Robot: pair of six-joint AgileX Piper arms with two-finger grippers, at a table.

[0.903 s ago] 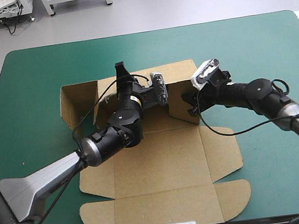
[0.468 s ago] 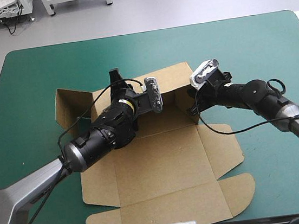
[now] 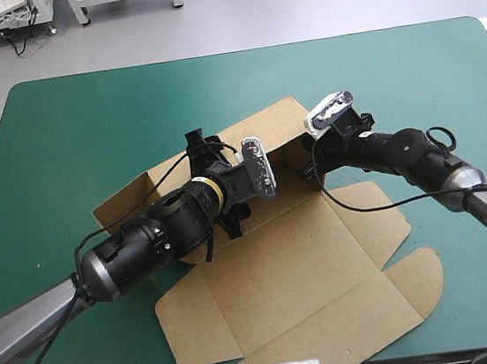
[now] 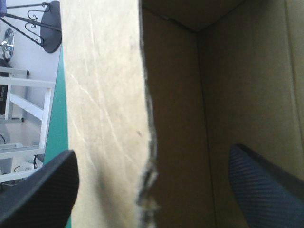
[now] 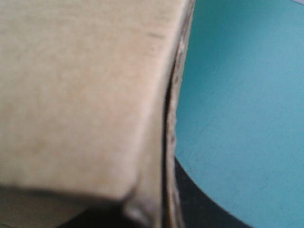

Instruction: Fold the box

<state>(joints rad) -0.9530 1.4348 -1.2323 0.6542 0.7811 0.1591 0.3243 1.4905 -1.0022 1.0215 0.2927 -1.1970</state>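
Bench with teal-green cover [image 3: 59, 125]. The brown cardboard box [image 3: 299, 273], a cut sheet part-folded, sits mid-bench and skewed to the bench edges. Its base panel and rounded flaps lie flat toward the near edge, and its walls stand up at the far side. Left end effector [image 4: 152, 154]: black fingers [image 4: 42, 190] apart, straddling the edge of a raised wall, one finger on the outer face and one inside the box. Right end effector [image 3: 311, 167]: clamped on the raised wall at the box's far right corner, and its wrist view shows the board edge running down between the fingers.
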